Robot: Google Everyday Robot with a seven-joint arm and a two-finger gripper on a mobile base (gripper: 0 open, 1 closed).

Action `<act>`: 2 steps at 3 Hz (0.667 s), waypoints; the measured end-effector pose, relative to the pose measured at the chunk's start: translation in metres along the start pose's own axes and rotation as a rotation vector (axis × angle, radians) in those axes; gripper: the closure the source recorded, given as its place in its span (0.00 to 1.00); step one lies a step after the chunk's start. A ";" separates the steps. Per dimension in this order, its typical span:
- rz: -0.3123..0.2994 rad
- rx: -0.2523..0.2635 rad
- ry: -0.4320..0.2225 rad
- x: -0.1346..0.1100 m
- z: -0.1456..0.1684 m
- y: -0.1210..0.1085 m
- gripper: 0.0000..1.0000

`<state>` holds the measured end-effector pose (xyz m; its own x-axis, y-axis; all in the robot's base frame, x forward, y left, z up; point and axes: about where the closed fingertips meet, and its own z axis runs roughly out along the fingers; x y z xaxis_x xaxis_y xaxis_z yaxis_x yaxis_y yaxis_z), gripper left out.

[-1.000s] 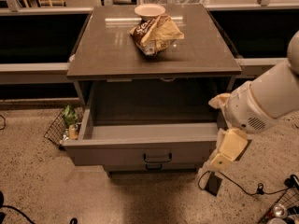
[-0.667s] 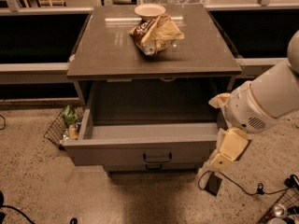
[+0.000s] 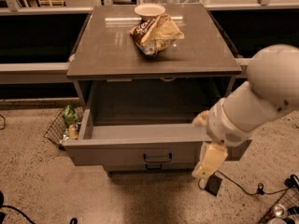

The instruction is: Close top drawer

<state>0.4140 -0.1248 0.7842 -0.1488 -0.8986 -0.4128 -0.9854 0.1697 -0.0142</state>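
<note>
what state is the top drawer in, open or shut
Open: the top drawer is pulled far out of the cabinet, its inside exposed from above. The pincer sits at its right front corner.

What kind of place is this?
Probably an office or lab test area: speckled floor, loose cable, wire basket beside the cabinet. The gripper hangs by the right front corner of the open top drawer.

Speckled floor (image 3: 37,190), dim warm light
</note>
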 end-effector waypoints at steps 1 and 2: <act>-0.017 -0.042 0.027 0.028 0.054 0.005 0.41; -0.013 -0.050 0.039 0.050 0.088 0.007 0.64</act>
<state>0.4072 -0.1335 0.6834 -0.1384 -0.9159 -0.3767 -0.9900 0.1387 0.0263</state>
